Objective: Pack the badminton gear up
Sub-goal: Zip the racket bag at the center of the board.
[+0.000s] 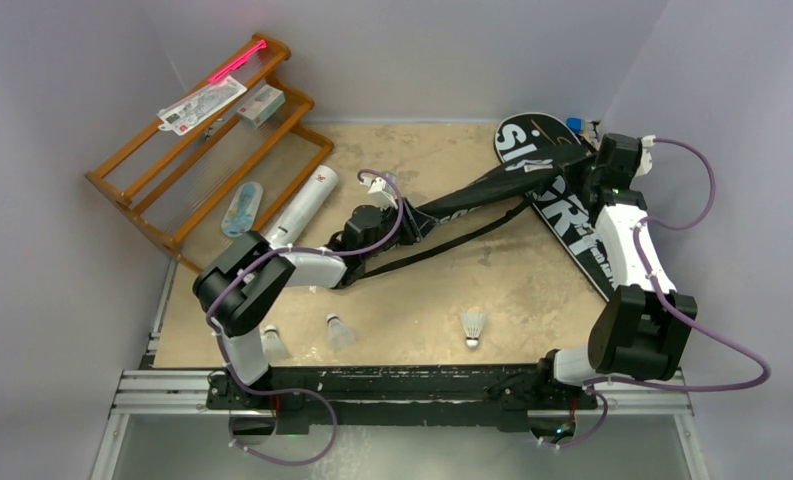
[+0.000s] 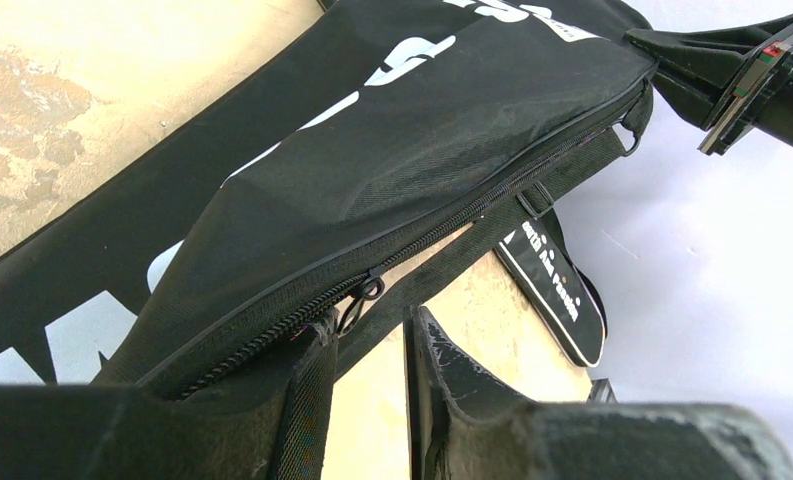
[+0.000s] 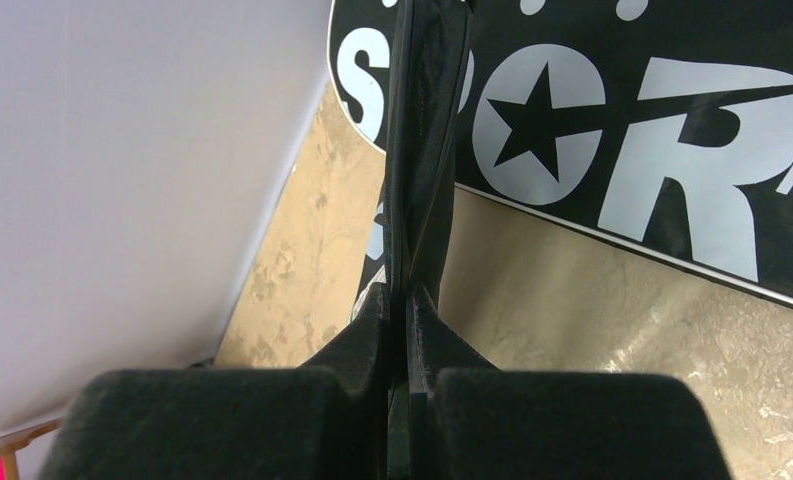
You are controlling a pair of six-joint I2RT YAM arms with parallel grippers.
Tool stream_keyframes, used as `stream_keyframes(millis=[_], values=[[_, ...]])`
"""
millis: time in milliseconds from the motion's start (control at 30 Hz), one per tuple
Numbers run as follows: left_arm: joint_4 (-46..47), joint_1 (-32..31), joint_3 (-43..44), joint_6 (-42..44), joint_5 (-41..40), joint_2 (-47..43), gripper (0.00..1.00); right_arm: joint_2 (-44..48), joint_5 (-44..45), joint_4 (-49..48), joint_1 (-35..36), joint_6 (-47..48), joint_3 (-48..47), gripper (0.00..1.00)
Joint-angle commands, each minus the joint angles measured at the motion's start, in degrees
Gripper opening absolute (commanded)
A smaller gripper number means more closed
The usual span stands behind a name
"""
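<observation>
One black racket bag (image 1: 492, 185) with white lettering is lifted off the table between my two arms. My right gripper (image 1: 589, 160) is shut on its wide end; the wrist view shows the jaws (image 3: 409, 295) pinching the thin black edge. My left gripper (image 1: 412, 217) is at the narrow end, open (image 2: 367, 325), with its fingertips beside the zipper pull (image 2: 368, 291) and the strap. The second bag (image 1: 572, 225) lies flat at the right. Three white shuttlecocks (image 1: 473, 325) (image 1: 339, 330) (image 1: 272, 341) lie near the front. The white-silver tube (image 1: 302, 207) lies by the rack. No racket shows.
The orange wooden rack (image 1: 147, 205) leans in the back left corner, holding a pink-edged card (image 1: 204, 103) and a small white carton (image 1: 260, 104); a blue-white packet (image 1: 241, 209) lies on the table beside it. White walls close in on three sides. The bag's strap (image 1: 452, 243) hangs to the table.
</observation>
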State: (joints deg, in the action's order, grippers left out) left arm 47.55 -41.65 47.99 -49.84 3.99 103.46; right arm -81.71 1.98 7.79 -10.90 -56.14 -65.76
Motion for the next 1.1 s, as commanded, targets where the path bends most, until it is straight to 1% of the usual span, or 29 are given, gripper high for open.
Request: stream_keyframes(millis=[0, 400, 467, 533, 633, 700, 867, 900, 933, 1067], values=[[1.6, 0.3, 1.4, 1.6, -0.7, -2.6, 0.28, 1.6, -1.9, -4.4, -0.2, -0.8, -0.2, 0.00], [-0.7, 0.3, 3.1, 2.4, -1.9, -2.8, 0.18, 2.0, -1.9, -4.2, -0.3, -0.6, 0.0, 0.00], [-1.1, 0.3, 3.5, 2.5, -2.1, -2.8, 0.12, 2.0, -1.9, -4.2, -0.3, -0.5, 0.0, 0.00], [-2.0, 0.3, 4.0, 2.8, -2.3, -2.8, 0.00, 2.1, -1.9, -4.2, -0.3, -0.5, 0.0, 0.00], [-5.5, 0.4, 5.3, 3.0, -2.9, -3.3, 0.00, 1.8, -1.6, -4.0, -0.4, -0.2, 0.0, 0.00], [-11.2, 0.4, 7.0, 2.9, -3.7, -4.1, 0.00, 1.8, -0.9, -3.9, -0.4, 0.1, 0.1, 0.00], [-32.7, 1.3, 15.6, 2.8, -3.9, -4.9, 0.00, 1.4, 1.6, -4.5, -0.4, 0.8, 0.2, 0.00], [-38.7, 1.3, 18.7, 3.8, -3.5, -4.7, 0.00, 1.3, 2.2, -4.8, -0.4, 1.1, 0.2, 0.00], [-42.7, 1.4, 20.8, 4.5, -3.5, -4.5, 0.00, 1.2, 2.9, -4.9, -0.4, 1.4, 0.2, 0.00], [-56.0, 1.8, 27.2, 7.9, -2.2, -3.4, 0.00, 0.8, 6.1, -4.6, -0.4, 2.9, -0.7, 0.00]])
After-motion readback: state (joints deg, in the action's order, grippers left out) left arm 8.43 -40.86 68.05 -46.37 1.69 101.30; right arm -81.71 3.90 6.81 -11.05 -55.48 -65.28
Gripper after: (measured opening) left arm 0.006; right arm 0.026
